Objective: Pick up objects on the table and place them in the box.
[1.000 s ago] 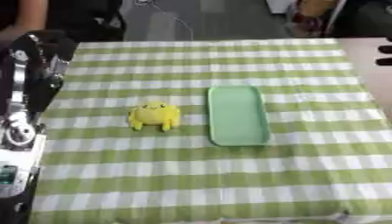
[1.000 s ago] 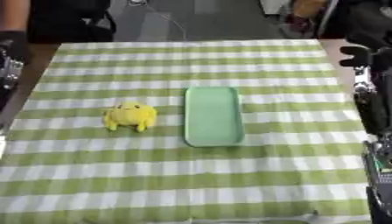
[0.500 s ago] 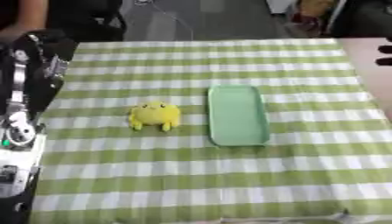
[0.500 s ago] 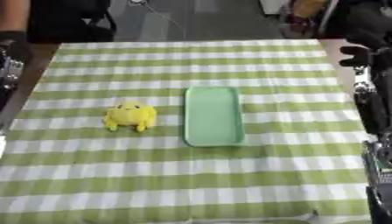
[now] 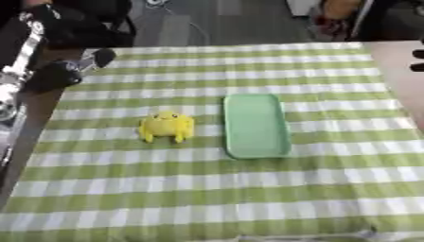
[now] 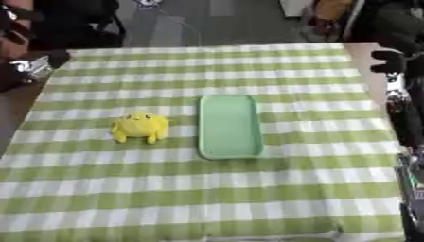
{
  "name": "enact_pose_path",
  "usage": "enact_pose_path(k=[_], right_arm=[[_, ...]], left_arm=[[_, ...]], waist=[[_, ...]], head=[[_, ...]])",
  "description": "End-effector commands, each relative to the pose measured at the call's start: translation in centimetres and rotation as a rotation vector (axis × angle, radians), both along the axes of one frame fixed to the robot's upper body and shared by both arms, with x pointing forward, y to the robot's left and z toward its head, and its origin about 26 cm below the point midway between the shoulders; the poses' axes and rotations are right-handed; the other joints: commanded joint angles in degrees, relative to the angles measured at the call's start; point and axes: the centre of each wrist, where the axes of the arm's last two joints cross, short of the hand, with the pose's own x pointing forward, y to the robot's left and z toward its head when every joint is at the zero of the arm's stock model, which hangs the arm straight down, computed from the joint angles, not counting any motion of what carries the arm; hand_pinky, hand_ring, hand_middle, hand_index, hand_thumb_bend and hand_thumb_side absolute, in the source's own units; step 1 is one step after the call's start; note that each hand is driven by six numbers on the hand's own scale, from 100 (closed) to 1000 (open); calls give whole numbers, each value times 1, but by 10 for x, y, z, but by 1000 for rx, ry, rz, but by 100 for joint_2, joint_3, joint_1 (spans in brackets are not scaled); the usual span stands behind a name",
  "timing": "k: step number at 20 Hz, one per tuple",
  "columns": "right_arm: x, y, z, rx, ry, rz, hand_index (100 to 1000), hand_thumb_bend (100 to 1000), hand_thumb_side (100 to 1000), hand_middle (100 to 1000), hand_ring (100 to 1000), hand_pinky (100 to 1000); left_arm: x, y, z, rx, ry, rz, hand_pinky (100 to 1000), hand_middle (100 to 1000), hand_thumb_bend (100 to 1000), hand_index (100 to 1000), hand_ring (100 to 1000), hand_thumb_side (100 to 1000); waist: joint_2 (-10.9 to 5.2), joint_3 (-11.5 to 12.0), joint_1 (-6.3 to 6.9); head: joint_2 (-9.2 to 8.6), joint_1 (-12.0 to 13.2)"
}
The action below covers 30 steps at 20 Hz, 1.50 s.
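A yellow plush toy point(image 5: 167, 126) sits on the green-and-white checked cloth, left of centre. Right beside it lies a shallow light green box point(image 5: 257, 124), long side running away from me, with nothing inside. My left hand point(image 5: 51, 75) hovers blurred at the table's upper left edge, well away from the toy, dark fingers spread and holding nothing. Only a dark part of my right hand point(image 6: 391, 61) shows, at the table's right edge, far from the box.
The checked cloth point(image 5: 215, 189) covers most of the table. My silver left arm point(image 5: 18, 71) runs along the left edge and my right arm point(image 6: 407, 123) down the right edge. Dark chairs and floor lie beyond the far edge.
My left arm has swung up, and its hand now shows at the table's upper left edge. The toy, the box and the right arm have not moved.
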Motion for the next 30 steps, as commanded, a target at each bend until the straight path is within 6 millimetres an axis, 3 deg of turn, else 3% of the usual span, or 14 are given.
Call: enact_pose_path(k=[1, 8, 11, 12, 16, 23, 30], right_arm=[[0, -3, 10, -27, -27, 5, 875, 100, 838, 773, 750, 677], [0, -3, 10, -26, -27, 2, 875, 100, 838, 773, 749, 677], [0, -3, 10, -26, -26, 2, 875, 100, 837, 773, 750, 677], [0, -3, 9, -26, -25, 2, 875, 100, 837, 773, 749, 677], [0, -3, 8, -26, -20, 4, 875, 100, 837, 773, 749, 676], [1, -2, 7, -24, -15, 9, 875, 100, 837, 773, 749, 676], [1, -2, 7, -20, -15, 10, 876, 100, 837, 773, 750, 676]], left_arm=[[0, 5, 18, 92, 13, 4, 590, 754, 753, 818, 605, 826], [3, 4, 13, 80, 52, -9, 587, 750, 756, 817, 587, 827], [8, 1, 13, 83, 82, -19, 581, 736, 758, 807, 565, 776], [12, -1, 13, 83, 97, -24, 578, 725, 752, 805, 557, 718], [28, -7, 10, 103, 176, -39, 577, 718, 882, 803, 549, 661], [68, -18, -8, 167, 323, -60, 580, 722, 889, 804, 551, 667], [87, -21, -28, 170, 387, -53, 581, 722, 882, 803, 553, 679]], waist=[[-71, -17, 7], [-77, -33, 4], [-82, -32, 1], [-84, -34, -1], [-87, -39, -8], [-78, -55, -11], [-64, -53, -17]], head=[[-5, 59], [-5, 45], [-5, 44], [-5, 48], [-5, 57], [-5, 71], [-5, 45]])
